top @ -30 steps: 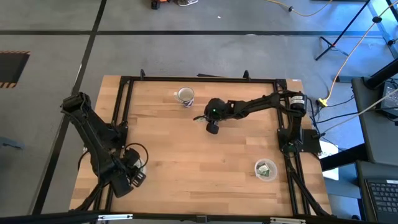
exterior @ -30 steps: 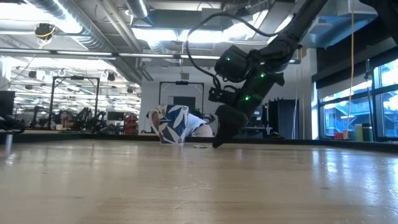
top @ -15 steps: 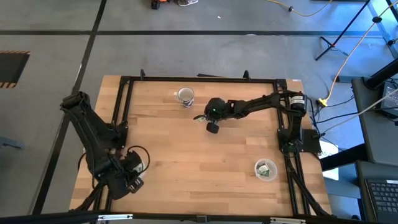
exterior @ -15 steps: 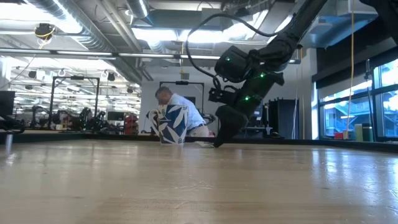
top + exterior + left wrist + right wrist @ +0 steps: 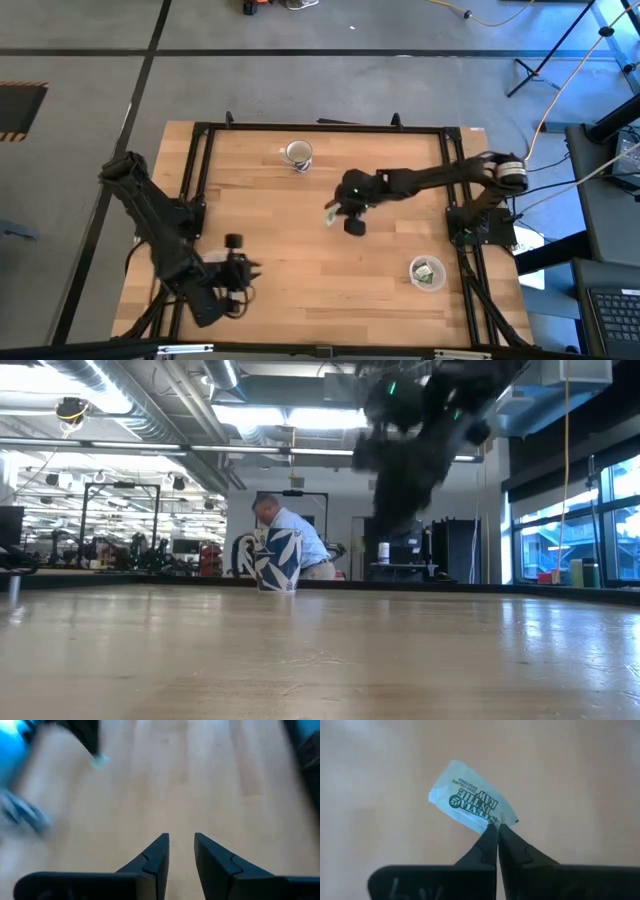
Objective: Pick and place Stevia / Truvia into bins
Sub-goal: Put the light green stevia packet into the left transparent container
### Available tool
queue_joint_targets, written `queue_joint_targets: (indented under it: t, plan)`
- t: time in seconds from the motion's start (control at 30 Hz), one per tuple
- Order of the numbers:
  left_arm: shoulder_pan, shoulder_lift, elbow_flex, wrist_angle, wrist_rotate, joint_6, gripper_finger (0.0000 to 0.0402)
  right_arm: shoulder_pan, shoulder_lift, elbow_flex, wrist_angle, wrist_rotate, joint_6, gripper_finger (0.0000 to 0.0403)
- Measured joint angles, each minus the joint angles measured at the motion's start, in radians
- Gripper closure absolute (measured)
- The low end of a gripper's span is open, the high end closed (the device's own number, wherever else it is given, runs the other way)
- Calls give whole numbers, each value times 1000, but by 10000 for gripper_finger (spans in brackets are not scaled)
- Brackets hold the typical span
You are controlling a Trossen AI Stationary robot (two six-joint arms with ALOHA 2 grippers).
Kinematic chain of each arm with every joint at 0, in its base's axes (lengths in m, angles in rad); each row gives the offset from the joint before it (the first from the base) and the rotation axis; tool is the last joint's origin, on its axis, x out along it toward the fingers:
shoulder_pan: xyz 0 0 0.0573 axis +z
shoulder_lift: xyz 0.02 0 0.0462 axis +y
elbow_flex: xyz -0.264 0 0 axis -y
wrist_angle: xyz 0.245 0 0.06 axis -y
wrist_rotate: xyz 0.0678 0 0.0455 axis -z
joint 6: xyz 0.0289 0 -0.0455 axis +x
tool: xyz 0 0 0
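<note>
My right gripper (image 5: 345, 218) hangs above the middle of the table, shut on a green-and-white Stevia packet (image 5: 470, 802), which shows pale beside the fingers in the high view (image 5: 330, 214). A clear cup bin (image 5: 428, 272) with packets inside stands at the near right of the table. My left gripper (image 5: 181, 837) is open over bare wood near the table's near left (image 5: 248, 268), with nothing between its fingers. In the left wrist view the packet (image 5: 100, 761) shows far off under the right arm's fingers. My right gripper pinches one corner of the packet (image 5: 501, 821) between its two fingertips. The fingers slant down from the table's right side. The packet sticks out beyond the fingertips, tilted, lifted clear of the table.
A white mug with a blue pattern (image 5: 297, 153) stands at the far middle of the table (image 5: 300, 300). A black frame (image 5: 320, 127) runs round the table's edges. A person (image 5: 295, 540) is behind the mug in the room beyond.
My right gripper has risen from the tabletop with the packet and moved toward the near edge, so the packet now hangs clear. My left gripper has risen, swung toward the table's middle and rolled about its own axis.
</note>
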Motion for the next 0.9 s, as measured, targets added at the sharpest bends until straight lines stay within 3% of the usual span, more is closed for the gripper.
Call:
queue_joint_targets:
  t: [0.13, 0.27, 0.57, 0.8, 0.9]
  plan:
    - [72, 64, 0, 89, -85, 360, 312, 92, -70, 1, 40, -111, 35, 398]
    - [158, 138, 0, 223, -91, 601, 296, 189, -118, 2, 97, -122, 60, 398]
    - [323, 241, 0, 478, -71, 756, 262, 351, -130, 2, 189, -121, 72, 398]
    - [385, 281, 0, 711, 115, 925, 263, 382, -130, 2, 219, -119, 74, 398]
    - [395, 286, 0, 789, 125, 999, 264, 381, -130, 2, 223, -118, 77, 398]
